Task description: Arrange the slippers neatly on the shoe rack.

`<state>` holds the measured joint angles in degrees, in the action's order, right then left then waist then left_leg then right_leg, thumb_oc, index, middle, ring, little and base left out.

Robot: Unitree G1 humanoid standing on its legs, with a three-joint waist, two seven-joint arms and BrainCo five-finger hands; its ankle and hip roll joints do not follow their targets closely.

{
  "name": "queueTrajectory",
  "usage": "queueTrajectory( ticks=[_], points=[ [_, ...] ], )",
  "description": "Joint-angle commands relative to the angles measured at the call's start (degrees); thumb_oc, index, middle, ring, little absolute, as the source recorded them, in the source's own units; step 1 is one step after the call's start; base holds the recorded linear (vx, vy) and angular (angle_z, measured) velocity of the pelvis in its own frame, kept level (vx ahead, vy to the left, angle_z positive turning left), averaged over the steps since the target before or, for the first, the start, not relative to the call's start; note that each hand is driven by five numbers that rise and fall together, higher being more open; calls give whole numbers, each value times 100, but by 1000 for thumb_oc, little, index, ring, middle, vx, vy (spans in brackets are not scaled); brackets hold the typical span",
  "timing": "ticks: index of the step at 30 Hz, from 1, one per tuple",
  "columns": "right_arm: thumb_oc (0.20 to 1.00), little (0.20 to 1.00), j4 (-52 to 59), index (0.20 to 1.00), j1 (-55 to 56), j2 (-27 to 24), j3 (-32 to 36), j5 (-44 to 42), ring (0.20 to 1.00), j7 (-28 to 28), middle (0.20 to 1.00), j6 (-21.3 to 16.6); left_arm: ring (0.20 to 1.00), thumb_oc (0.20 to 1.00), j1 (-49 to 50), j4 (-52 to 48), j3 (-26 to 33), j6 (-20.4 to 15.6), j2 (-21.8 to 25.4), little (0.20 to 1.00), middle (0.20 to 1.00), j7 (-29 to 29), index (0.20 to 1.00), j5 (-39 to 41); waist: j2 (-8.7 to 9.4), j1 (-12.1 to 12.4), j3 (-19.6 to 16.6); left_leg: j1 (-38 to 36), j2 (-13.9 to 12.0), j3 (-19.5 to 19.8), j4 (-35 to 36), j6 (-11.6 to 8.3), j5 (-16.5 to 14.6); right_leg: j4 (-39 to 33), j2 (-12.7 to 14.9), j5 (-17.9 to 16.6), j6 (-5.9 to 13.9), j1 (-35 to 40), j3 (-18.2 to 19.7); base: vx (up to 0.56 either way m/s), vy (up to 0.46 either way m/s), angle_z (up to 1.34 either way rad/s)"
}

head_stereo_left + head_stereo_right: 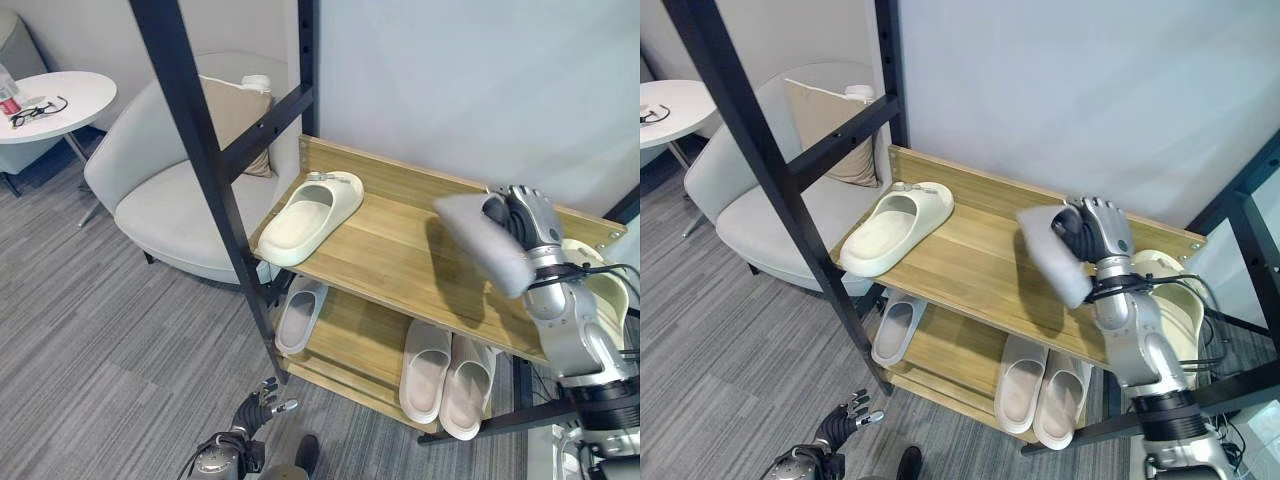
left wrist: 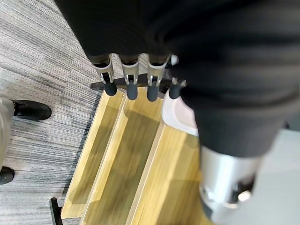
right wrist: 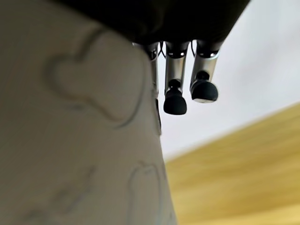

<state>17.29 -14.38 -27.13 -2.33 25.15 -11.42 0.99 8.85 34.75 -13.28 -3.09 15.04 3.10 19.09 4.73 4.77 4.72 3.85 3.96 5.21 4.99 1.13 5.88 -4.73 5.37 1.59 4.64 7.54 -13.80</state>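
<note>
1. A wooden shoe rack (image 1: 400,250) with black metal posts stands against a pale wall, with an upper shelf and a lower shelf.
2. The right hand (image 1: 520,225) is raised above the upper shelf at about 3 o'clock in the head views, its fingers curled round a grey slipper (image 1: 480,240), which is held off the wood with its sole turned outward.
3. In the right wrist view the slipper's pale sole (image 3: 79,131) lies close against the hand, with dark fingertips (image 3: 176,103) showing beside it.
4. A cream slipper (image 1: 310,215) lies flat on the upper shelf toward 10 o'clock, well apart from the held one.
5. Another cream slipper (image 1: 1175,300) rests at the shelf's far right end, partly hidden behind the right arm.
6. On the lower shelf a single pale slipper (image 1: 300,312) lies at about 7 o'clock, and a pair of pale slippers (image 1: 445,375) lies side by side, touching, at about 5 o'clock.
7. The left hand (image 1: 258,405) hangs low near the floor at 6 o'clock, fingers loosely straight and holding nothing.
8. Beyond the rack at 10 o'clock is a grey armchair (image 1: 160,180) with a tan cushion (image 1: 235,115), and a small round white surface (image 1: 55,100) at 9 o'clock.
</note>
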Motion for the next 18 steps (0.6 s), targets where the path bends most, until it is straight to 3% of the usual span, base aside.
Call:
queueTrajectory(
  ticks=[1,3,5,8,12,18],
  points=[
    [200,200,569,200,-132,-53,281,-973,200,-442,200,-746,1000,1000,-190,-33,74,-197,78,1000,1000,-141,1000,-63,-20,88,-105,-509,-266,-257,1,-32,-848,295,235,180,218,-112,264,-26,-34,-2],
    [200,200,1004,200,56,110,312,-1517,200,-366,200,-1026,1000,1000,-134,-71,144,-207,85,1000,1000,-186,1000,-23,-48,36,-100,-508,-284,-272,1,-38,-832,320,213,191,205,-133,286,-34,-40,-1],
    [200,200,1317,200,314,323,199,-2567,200,-21,200,-1383,1000,1000,-50,-138,196,-239,106,1000,1000,-184,1000,43,-83,-7,-100,-506,-303,-289,1,-50,-807,338,200,200,191,-153,300,-45,-45,-3],
    [200,200,1505,200,513,558,-289,-3976,200,618,200,-1627,1000,1000,16,-100,214,-285,131,1000,1000,-152,1000,109,-137,-29,-105,-504,-326,-307,1,-81,-774,356,178,219,166,-167,309,-46,-43,-7],
    [200,200,1514,200,500,837,-1259,-5782,200,1533,200,-1611,1000,1000,46,-66,211,-407,160,1000,1000,-189,1000,226,-206,23,-105,-490,-368,-305,1,-146,-709,373,146,237,127,-170,278,-47,-58,-6],
    [200,200,922,200,71,1100,-2618,-6647,200,2251,200,-1285,1000,1000,-95,100,105,-592,171,1000,1000,-210,1000,288,-251,247,-86,-433,-413,-160,1,-258,-611,377,102,289,65,-136,128,-44,-55,4]
  ],
)
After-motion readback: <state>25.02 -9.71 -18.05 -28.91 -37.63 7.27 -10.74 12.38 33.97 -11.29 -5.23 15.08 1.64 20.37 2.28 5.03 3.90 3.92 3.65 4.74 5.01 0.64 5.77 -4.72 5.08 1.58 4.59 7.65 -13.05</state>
